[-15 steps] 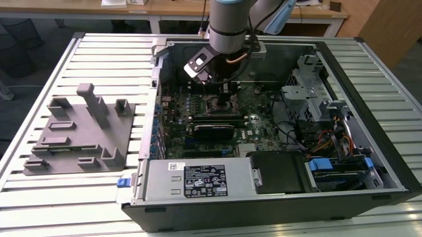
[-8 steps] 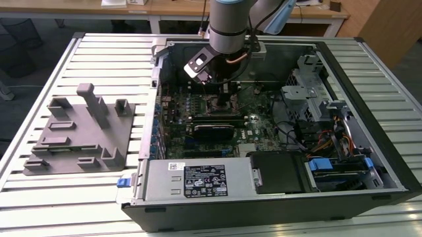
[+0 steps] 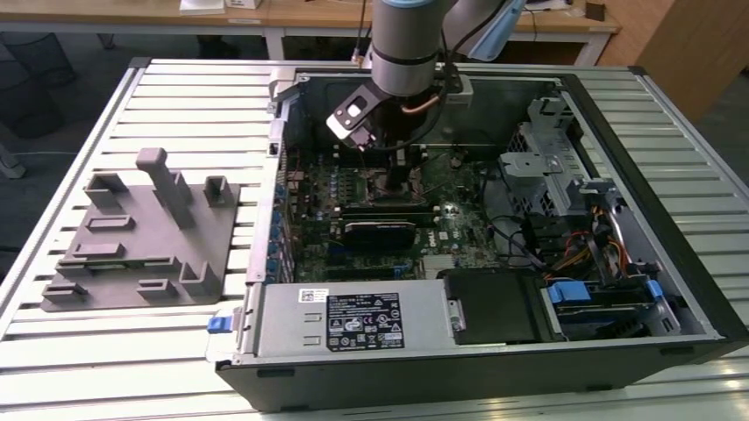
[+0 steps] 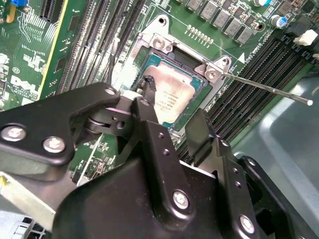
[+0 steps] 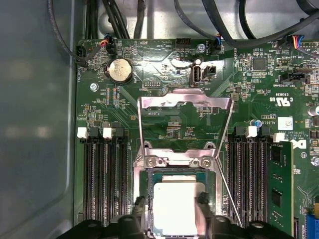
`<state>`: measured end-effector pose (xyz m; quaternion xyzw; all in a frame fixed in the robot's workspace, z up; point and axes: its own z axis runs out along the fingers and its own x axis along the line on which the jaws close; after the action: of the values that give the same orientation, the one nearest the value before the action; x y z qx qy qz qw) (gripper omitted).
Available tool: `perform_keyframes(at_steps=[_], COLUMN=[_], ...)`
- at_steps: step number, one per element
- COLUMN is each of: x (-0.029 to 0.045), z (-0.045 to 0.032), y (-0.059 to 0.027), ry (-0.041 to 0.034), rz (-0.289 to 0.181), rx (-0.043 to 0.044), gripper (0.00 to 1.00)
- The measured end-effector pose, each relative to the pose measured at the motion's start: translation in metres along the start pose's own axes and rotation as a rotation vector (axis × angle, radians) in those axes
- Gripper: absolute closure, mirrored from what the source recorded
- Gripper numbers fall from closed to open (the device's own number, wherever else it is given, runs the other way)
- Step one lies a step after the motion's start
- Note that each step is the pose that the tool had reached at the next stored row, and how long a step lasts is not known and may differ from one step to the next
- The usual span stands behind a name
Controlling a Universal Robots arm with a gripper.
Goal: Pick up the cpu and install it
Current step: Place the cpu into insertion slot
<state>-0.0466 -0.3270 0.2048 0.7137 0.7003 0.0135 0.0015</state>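
The cpu [image 5: 175,206] [image 4: 172,94], a small square chip with a silvery top, lies in the socket [image 5: 174,162] on the green motherboard inside the open computer case [image 3: 655,175]. My gripper [image 5: 170,201] [image 4: 173,102] [image 3: 404,167] reaches down into the case. Its black fingers [image 4: 199,124] sit part open over the chip, not shut on it. The metal load plate [image 5: 184,102] is swung up and open behind the socket. The thin lever [image 4: 269,89] stands free beside it.
Black memory slots [image 5: 102,179] flank the socket on both sides. A coin battery [image 5: 121,70] and cables lie beyond the load plate. The case's grey wall [image 5: 35,124] is close by. A grey plastic tray [image 3: 129,237] with upright blocks sits at the exterior view's left.
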Motion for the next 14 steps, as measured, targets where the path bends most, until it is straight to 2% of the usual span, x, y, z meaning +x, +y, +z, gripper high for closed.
perform_keyframes(at_steps=[1, 2, 14], x=[-0.0002, -0.0004, -0.0012], z=[0.0000, 0.0000, 0.0000], y=[0.0000, 0.0000, -0.0001], ry=[0.0000, -0.0001, -0.0002], rz=[0.000, 0.000, 0.000], rx=[-0.0001, 0.0000, 0.0000], gripper=[0.54, 0.48, 0.48])
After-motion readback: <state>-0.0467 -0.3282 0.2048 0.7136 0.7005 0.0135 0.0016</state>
